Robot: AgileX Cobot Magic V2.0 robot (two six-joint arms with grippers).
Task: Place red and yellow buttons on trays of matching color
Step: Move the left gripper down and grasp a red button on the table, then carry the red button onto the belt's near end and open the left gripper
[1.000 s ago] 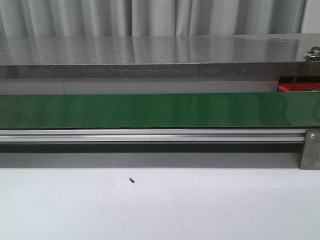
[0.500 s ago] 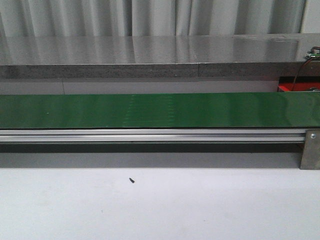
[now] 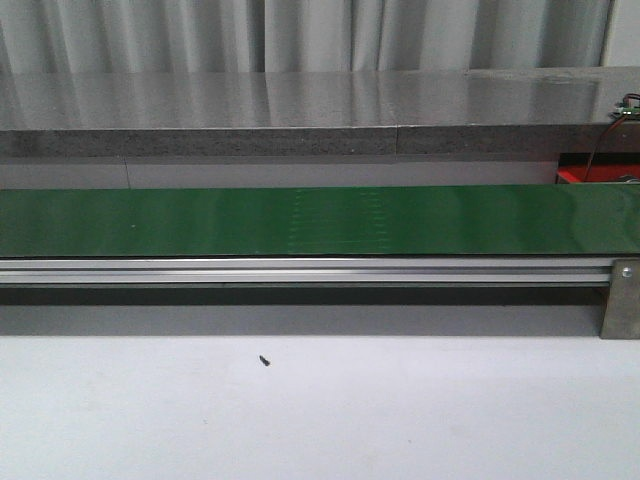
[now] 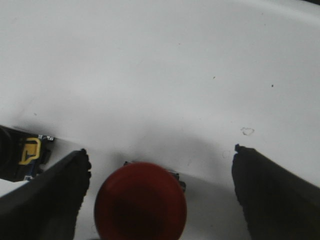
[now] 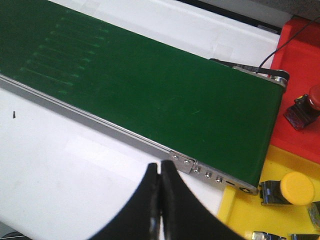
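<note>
Red button (image 4: 140,202), domed and glossy, sits between the wide-open left gripper (image 4: 160,192); right gripper (image 5: 160,200) closed, empty.

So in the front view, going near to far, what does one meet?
White table with a small dark speck → aluminium rail → green conveyor belt → grey ledge → curtain.

- Left gripper (image 4: 160,197): jaws spread wide apart, the two dark fingers (image 4: 47,200) at either side of the wrist view, pointing down toward the desk (image 4: 165,75).
- Right gripper (image 5: 160,200): jaws pressed together, tips touching, nothing between them, hanging above the desk.
- Neither arm shows in the front view.
</note>
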